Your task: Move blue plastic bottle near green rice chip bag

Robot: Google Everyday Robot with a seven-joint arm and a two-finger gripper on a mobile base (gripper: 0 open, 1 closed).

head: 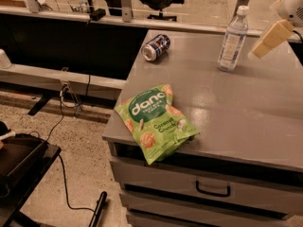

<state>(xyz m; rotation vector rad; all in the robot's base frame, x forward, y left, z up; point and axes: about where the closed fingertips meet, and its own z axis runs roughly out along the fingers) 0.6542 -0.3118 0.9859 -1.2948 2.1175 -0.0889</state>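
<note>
Blue plastic bottle (232,39) stands upright at 1 o'clock on the worktop (246,112); gripper (268,39) hovers near it at its 3 o'clock, not touching; whether it is parted or closed cannot be told; green rice chip bag (154,121) lies flat at 7 o'clock, overhanging the front edge; drink can (155,47) lies on its side at 11 o'clock.

Pincer (263,45) at upper right edge, partly out of frame.
</note>
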